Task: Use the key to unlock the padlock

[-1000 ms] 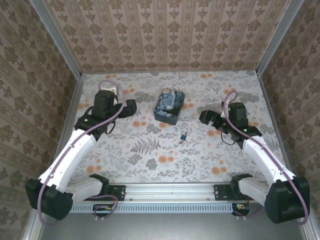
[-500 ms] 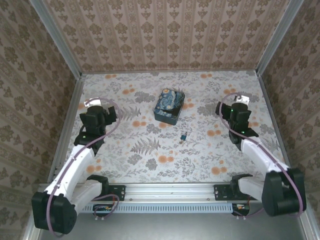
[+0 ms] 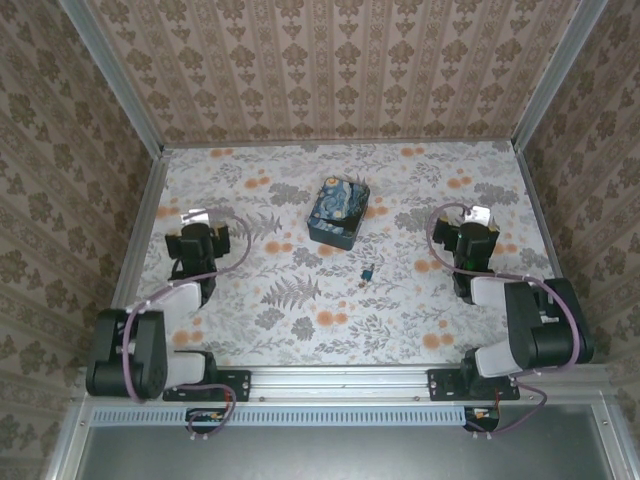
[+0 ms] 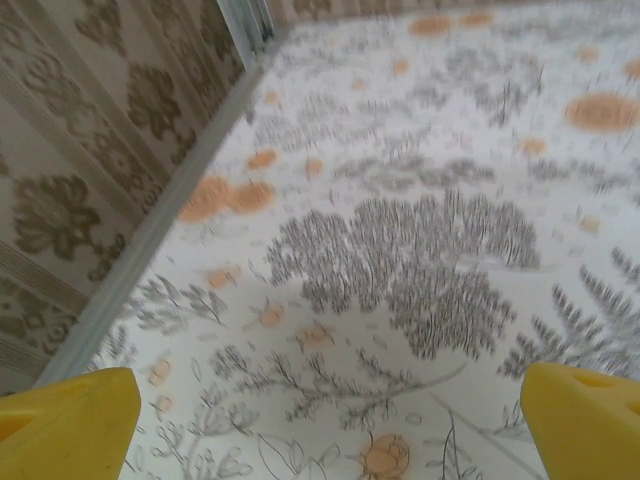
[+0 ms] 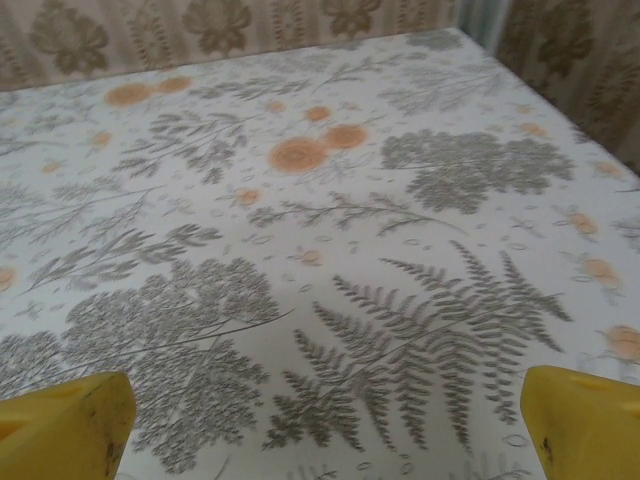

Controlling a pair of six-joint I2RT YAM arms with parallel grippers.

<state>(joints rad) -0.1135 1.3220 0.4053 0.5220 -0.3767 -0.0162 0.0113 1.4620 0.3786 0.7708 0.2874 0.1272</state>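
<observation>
Both arms have folded back toward their bases, away from the middle. Left gripper (image 4: 325, 425) and right gripper (image 5: 325, 425): jaws wide apart, empty. Padlock (image 3: 367, 272) lies mid-table (image 3: 300, 335), untouched, near painted box (image 3: 338, 212) but apart. Count: two grippers, one padlock, one box; key indistinguishable. Unlocking apparently not begun.

The middle of the table (image 3: 300, 320) is left open: only a painted box (image 3: 338, 212) is stood at twelve o'clock, with the small padlock (image 3: 368, 272) laid near it at five. Bare tabletop is seen ahead between the wide-spread jaws of the left gripper (image 4: 325, 425) and the right gripper (image 5: 325, 425). Passage is closed by walls (image 3: 60, 200) at nine and three.
</observation>
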